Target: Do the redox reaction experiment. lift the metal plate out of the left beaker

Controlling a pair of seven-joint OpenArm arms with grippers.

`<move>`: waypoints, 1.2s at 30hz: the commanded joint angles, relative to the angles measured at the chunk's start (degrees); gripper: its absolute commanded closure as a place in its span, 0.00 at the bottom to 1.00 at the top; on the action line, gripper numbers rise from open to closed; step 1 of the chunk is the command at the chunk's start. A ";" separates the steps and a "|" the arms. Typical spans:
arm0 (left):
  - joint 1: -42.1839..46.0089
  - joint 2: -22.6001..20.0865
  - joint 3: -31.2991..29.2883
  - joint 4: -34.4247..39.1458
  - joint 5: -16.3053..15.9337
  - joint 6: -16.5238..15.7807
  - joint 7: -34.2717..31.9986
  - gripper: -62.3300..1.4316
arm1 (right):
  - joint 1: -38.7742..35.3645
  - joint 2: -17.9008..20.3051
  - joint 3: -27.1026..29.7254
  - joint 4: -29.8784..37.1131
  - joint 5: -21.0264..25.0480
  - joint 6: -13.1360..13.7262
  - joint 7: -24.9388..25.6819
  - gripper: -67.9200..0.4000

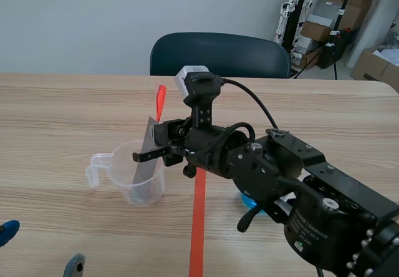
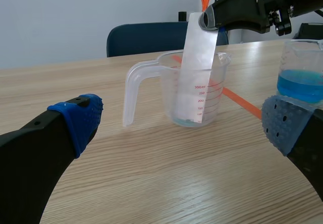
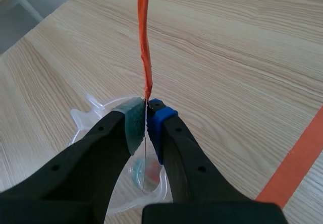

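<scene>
A grey metal plate [image 1: 147, 152] with an orange tab [image 1: 161, 102] on top stands upright in the clear left beaker [image 1: 141, 183]. Its lower end is still inside the beaker. My right gripper [image 1: 151, 146] reaches across from the right and is shut on the plate near its top. In the right wrist view the pads [image 3: 135, 123] pinch the thin plate [image 3: 146, 153] edge-on above the beaker [image 3: 91, 120]. The left wrist view shows the plate [image 2: 197, 67] in the beaker [image 2: 194, 90] ahead of my open left gripper [image 2: 184, 125], which holds nothing.
A second beaker with blue liquid [image 2: 303, 77] stands to the right of the clear one, mostly hidden under the right arm in the scene view [image 1: 249, 199]. A dark chair [image 1: 218, 52] stands behind the table's far edge. An orange-red tape line [image 1: 198, 227] runs down the table.
</scene>
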 commanded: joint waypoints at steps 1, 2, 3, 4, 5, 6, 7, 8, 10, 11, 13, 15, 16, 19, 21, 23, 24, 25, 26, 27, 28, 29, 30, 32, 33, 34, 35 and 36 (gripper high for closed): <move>0.11 -0.37 -0.20 0.24 -0.37 -0.02 -2.62 0.00 | 0.96 -0.22 0.00 0.94 -1.09 0.55 -0.13 0.98; 0.11 -0.37 -0.20 0.24 -0.37 -0.02 -2.62 0.00 | 0.96 -0.22 0.00 1.18 -1.75 0.55 -0.13 0.98; 0.11 -0.37 -0.20 0.24 -0.37 -0.02 -2.62 0.00 | 0.96 -0.20 0.00 1.42 -2.51 0.55 -0.13 0.98; 0.11 -0.37 -0.20 0.24 -0.37 -0.02 -2.62 0.00 | 0.96 -0.20 0.00 1.70 -3.39 0.55 -0.13 0.98; 0.11 -0.37 -0.20 0.24 -0.37 -0.02 -2.62 0.00 | 0.94 -0.20 0.00 2.10 -4.50 0.55 -0.13 0.98; 0.11 -0.37 -0.20 0.24 -0.37 -0.02 -2.62 0.00 | 0.94 -0.20 0.00 2.43 -5.60 0.57 -0.15 0.98; 0.11 -0.37 -0.20 0.24 -0.37 -0.02 -2.62 0.00 | 0.94 -0.20 0.00 2.78 -6.60 0.57 -0.15 0.98; 0.11 -0.37 -0.20 0.24 -0.37 -0.02 -2.62 0.00 | 0.94 -0.20 0.00 3.13 -7.34 0.57 -0.15 0.98; 0.11 -0.37 -0.20 0.24 -0.37 -0.02 -2.62 0.00 | 0.94 -0.20 0.00 3.61 -8.74 0.59 -0.15 0.98; 0.09 -0.37 -0.20 0.24 -0.37 -0.02 -2.62 0.00 | 0.94 -0.20 0.00 3.85 -9.27 0.59 -0.15 0.98; -0.02 -0.37 -0.20 0.24 -0.37 -0.02 -2.62 0.00 | 0.96 -0.20 0.00 3.93 -9.84 1.86 -0.09 0.98; -0.02 -0.37 -0.20 0.24 -0.37 -0.02 -2.62 0.00 | 0.94 -0.22 0.00 3.93 -9.84 3.13 -0.11 0.98; -0.02 -0.37 -0.20 0.24 -0.37 -0.02 -2.62 0.00 | 0.94 -0.26 0.00 3.93 -9.84 3.15 -0.11 0.98; -0.02 -0.37 -0.20 0.24 -0.37 -0.02 -2.62 0.00 | 0.94 -0.72 0.00 3.93 -11.04 4.20 -0.15 0.98; -0.02 -0.37 -0.20 0.24 -0.37 -0.02 -2.62 0.00 | 0.94 -1.03 -0.02 3.93 -11.74 5.77 -0.37 0.98; -0.02 -0.37 -0.20 0.24 -0.39 -0.02 -2.62 0.00 | 0.92 -1.20 -0.09 3.93 -11.74 6.14 -0.61 0.98; -0.02 -0.39 -0.20 0.24 -0.39 -0.02 -2.62 0.00 | 0.92 -1.18 -0.28 3.93 -11.74 6.14 -0.61 0.98; -0.02 -0.39 -0.20 0.24 -0.39 -0.02 -2.62 0.00 | 0.94 -1.16 -0.52 3.93 -11.76 6.14 -0.61 0.99; -0.02 -0.39 -0.20 0.24 -0.39 -0.02 -2.62 0.00 | 0.94 -1.16 -0.81 3.93 -11.82 6.14 -0.61 0.98; -0.02 -0.39 -0.20 0.24 -0.39 -0.02 -2.62 0.00 | 0.94 -1.16 -1.18 3.93 -12.28 6.16 -0.59 0.98; -0.02 -0.39 -0.20 0.24 -0.39 -0.02 -2.62 0.00 | 0.94 -1.18 -1.57 3.93 -12.98 6.21 -0.57 0.99; -0.02 -0.39 -0.20 0.24 -0.39 -0.02 -2.62 0.00 | 0.94 -1.18 -2.05 3.93 -13.51 6.54 -0.57 0.98; -0.02 -0.39 -0.20 0.24 -0.39 -0.02 -2.62 0.00 | 0.94 -1.18 -2.51 3.93 -14.25 6.60 -0.57 0.98; -0.02 -0.39 -0.20 0.24 -0.39 -0.02 -2.62 0.00 | 0.94 -1.18 -3.56 3.93 -15.82 6.60 -0.57 0.98; -0.02 -0.39 -0.20 0.24 -0.39 -0.02 -2.62 0.00 | 0.94 -1.18 -4.09 3.93 -16.74 6.60 -0.57 0.98; -0.02 -0.39 -0.20 0.24 -0.39 -0.02 -2.62 0.00 | 0.94 -1.20 -4.55 3.93 -17.44 6.60 -0.55 0.98; -0.02 -0.39 -0.20 0.24 -0.39 -0.02 -2.62 0.00 | 0.94 -1.20 -4.98 3.93 -18.10 6.60 -0.55 0.98; -0.02 -0.39 -0.20 0.24 -0.39 -0.02 -2.62 0.00 | 0.94 -1.27 -5.35 3.93 -18.80 6.60 -0.55 0.98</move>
